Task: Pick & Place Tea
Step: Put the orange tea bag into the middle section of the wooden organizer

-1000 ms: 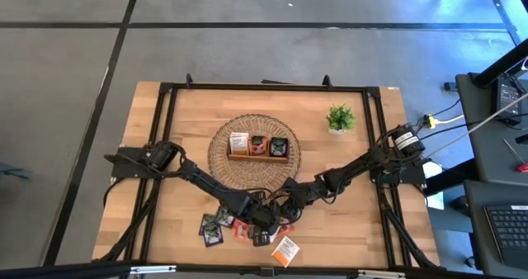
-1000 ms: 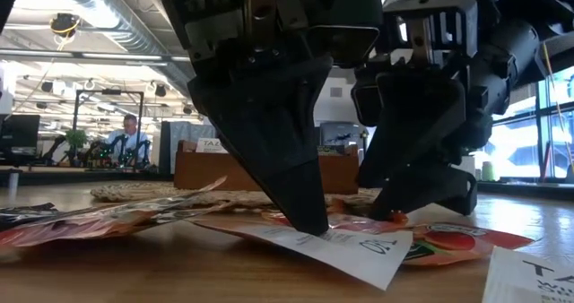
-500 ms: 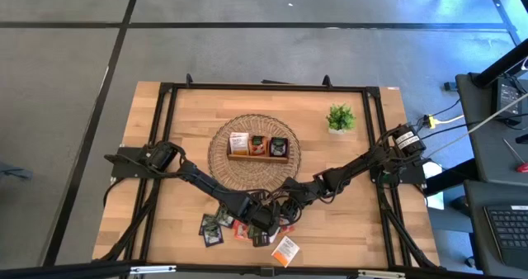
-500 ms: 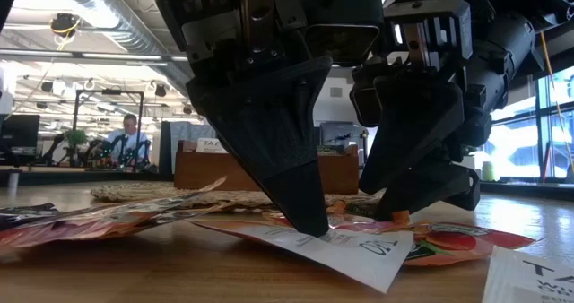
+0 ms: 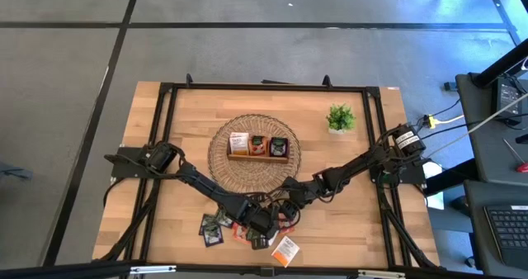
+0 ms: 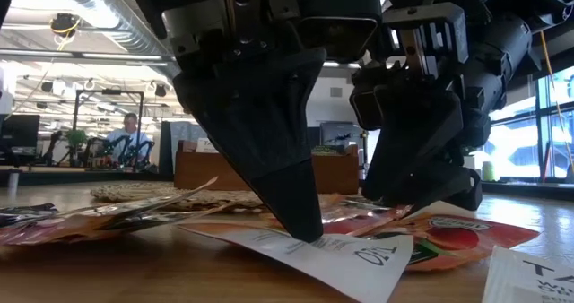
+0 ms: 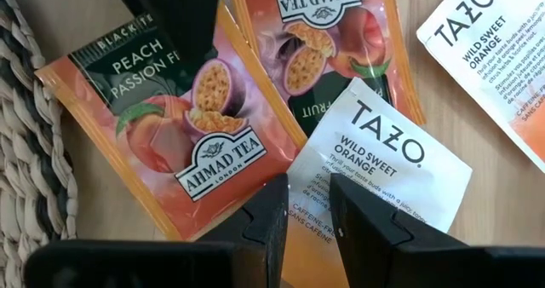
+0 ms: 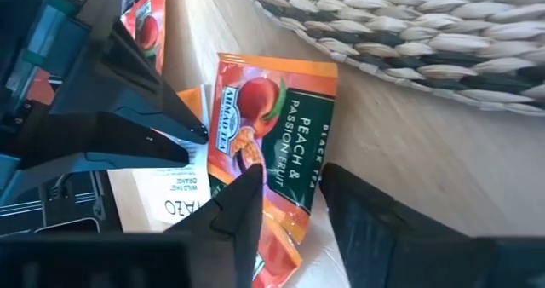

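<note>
Several flat tea sachets [image 5: 239, 229] lie in a loose heap near the table's front edge, orange, white and dark. My left gripper [image 7: 309, 216] points steeply down with its fingers a little apart, over the edge of a white Tazo sachet [image 7: 383, 164]. Next to it my right gripper [image 8: 294, 194] slants down, open, its fingers on either side of one end of an orange peach and passion fruit sachet [image 8: 281, 126]. The two grippers [image 5: 262, 224] [image 5: 285, 213] nearly meet over the heap. My left gripper rests its fingertips [image 6: 303, 231] on the white sachet near one edge [image 7: 311, 186], coming from above at a steep slant. The sachet lies on the orange sachets and the table, its near corner [image 6: 386, 285] free. My right gripper touches the orange sachet's end [image 8: 294, 173] with its fingertips, slanting down from the table's right. That sachet's near end [image 6: 466, 236] tilts up off the table.
A round woven basket [image 5: 223, 167] behind the heap holds a wooden tray [image 5: 258, 157] with sachets in its compartments. A small potted plant [image 5: 340, 118] stands at the far right. One white and orange sachet [image 5: 285, 248] lies apart at the front edge.
My right gripper has tipped a little over the heap. The orange sachet under it has tilted, its near end rising off the table, and the white sachet beside it now shows more of its face.
</note>
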Robot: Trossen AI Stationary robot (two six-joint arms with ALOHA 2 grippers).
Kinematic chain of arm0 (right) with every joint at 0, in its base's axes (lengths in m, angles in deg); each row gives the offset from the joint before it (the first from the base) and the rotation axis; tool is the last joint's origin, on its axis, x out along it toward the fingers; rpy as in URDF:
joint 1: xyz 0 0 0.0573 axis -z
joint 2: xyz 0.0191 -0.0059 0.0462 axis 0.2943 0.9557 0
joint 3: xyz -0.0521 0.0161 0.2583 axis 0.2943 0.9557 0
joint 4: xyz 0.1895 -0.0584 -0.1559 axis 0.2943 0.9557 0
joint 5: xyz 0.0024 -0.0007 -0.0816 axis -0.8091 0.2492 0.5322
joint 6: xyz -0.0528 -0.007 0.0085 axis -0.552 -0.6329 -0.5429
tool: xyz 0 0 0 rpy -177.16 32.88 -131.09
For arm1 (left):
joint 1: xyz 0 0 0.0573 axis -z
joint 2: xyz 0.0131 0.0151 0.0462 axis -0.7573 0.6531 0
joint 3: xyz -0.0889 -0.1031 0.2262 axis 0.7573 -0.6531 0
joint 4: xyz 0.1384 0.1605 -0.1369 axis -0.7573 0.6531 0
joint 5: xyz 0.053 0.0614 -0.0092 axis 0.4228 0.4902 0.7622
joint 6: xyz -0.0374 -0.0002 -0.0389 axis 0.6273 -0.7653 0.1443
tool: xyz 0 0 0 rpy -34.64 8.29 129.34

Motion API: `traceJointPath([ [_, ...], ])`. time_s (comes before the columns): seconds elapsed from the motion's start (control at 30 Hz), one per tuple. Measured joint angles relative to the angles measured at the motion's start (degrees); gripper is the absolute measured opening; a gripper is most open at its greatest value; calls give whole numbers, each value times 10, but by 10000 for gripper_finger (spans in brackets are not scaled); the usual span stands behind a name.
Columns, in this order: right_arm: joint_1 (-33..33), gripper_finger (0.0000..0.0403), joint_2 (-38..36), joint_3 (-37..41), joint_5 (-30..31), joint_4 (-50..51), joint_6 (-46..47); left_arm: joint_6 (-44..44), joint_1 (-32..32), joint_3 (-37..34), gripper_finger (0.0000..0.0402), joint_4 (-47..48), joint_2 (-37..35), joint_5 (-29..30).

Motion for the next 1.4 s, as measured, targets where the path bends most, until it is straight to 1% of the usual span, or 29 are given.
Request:
traceJointPath([
  [0.3, 1, 51, 1, 2, -10, -6, -5, -2, 0, -1, 86, -6, 0, 3],
  [0.53, 0, 9, 1, 2, -17, -13, -23, -3, 0, -1, 86, -7, 0, 4],
  [0.7, -1, 6, -6, 3, -19, -17, -33, -12, 0, -1, 86, -7, 0, 7],
  [0.87, -1, 4, -29, 3, -19, -10, -46, -19, -1, -1, 86, -6, -2, 6],
  [1.0, 3, 3, -36, 3, -17, -11, -49, -28, -3, -2, 86, 14, -17, 3],
  [1.1, 3, 2, -38, 3, -5, -10, -58, -34, -6, -2, 86, 41, -43, 4],
  [1.17, 3, 2, -38, 3, 3, -15, -66, -46, -8, -2, 86, 58, -64, 16],
  [1.3, 3, 2, -57, -3, 23, -30, -114, -84, -9, -2, 86, 77, -116, 48],
  [1.4, 6, 2, -81, -25, 43, -1, -162, -122, -13, -2, 86, 80, -170, 62],
])
